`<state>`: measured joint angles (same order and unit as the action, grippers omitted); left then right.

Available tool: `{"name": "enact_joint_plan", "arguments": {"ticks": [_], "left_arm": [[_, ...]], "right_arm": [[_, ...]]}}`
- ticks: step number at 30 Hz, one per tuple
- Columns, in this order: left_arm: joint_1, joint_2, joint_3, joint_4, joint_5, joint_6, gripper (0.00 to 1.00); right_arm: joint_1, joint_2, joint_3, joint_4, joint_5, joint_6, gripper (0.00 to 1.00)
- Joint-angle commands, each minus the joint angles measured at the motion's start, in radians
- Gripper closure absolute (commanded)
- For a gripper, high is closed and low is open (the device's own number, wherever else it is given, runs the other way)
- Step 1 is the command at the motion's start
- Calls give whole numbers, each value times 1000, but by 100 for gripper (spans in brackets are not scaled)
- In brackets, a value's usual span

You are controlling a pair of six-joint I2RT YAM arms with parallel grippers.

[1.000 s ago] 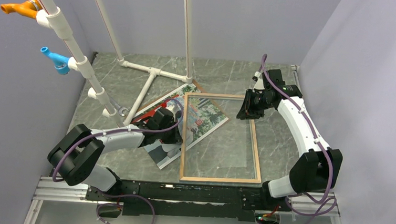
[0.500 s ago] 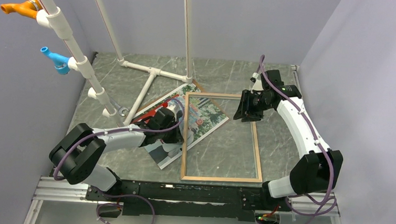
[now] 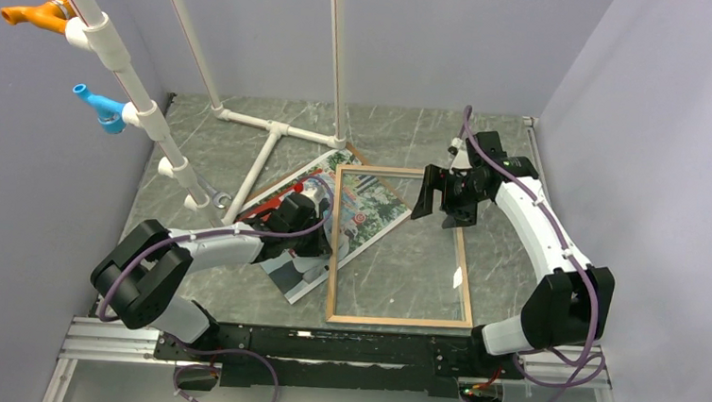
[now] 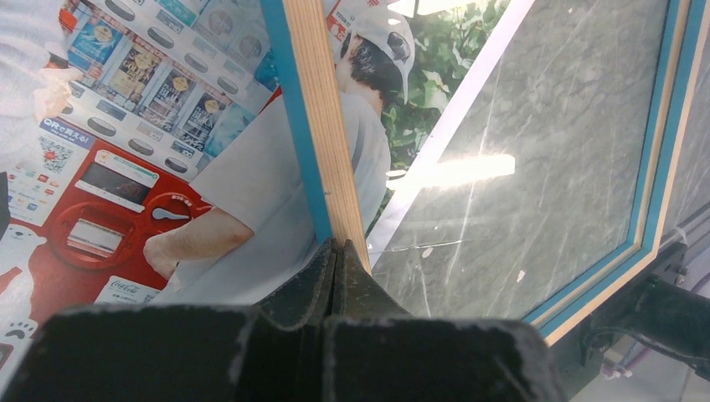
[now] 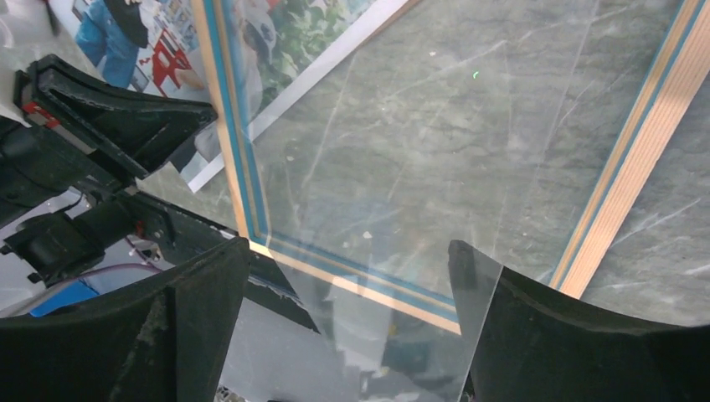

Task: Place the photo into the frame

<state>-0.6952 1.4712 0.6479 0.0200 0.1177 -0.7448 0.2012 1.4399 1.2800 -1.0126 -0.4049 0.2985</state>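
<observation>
The frame [image 3: 464, 265], light wood with a blue inner face, lies flat on the table, and its left bar covers part of the photo [image 3: 361, 206]. The photo [image 4: 167, 126] shows people at vending machines and lies face up, angled. My left gripper [image 3: 323, 246] is shut, its tips [image 4: 336, 244] against the frame's left bar [image 4: 322, 126], with nothing seen between the fingers. My right gripper [image 3: 439, 207] hangs open over the frame's far right part. In the right wrist view a clear pane [image 5: 393, 318] rises between its spread fingers [image 5: 536, 335], above the frame [image 5: 632, 184].
A white pipe stand [image 3: 271, 143] crosses the table's far left, with an orange piece [image 3: 34, 13] and a blue piece [image 3: 98, 107] on its pole. A brown board corner [image 3: 354, 151] shows behind the photo. Grey walls close in at the left, back and right.
My right gripper has gone from nearly shut to wide open and drifted slightly toward the frame's near side. The left arm and the photo have not moved.
</observation>
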Motion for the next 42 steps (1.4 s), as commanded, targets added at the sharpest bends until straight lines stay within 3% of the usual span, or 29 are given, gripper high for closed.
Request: {"name": "enact_joint_plan", "arguments": {"ticks": [1, 3, 42], "left_arm": [[-7, 66, -28, -104, -87, 48, 100], [-7, 66, -28, -106, -88, 48, 100], [-15, 77, -19, -105, -90, 46, 100]], "right_arm": [[5, -1, -16, 23, 52, 4, 5], [4, -1, -16, 22, 77, 5, 1], [84, 104, -42, -31, 599, 142, 0]]}}
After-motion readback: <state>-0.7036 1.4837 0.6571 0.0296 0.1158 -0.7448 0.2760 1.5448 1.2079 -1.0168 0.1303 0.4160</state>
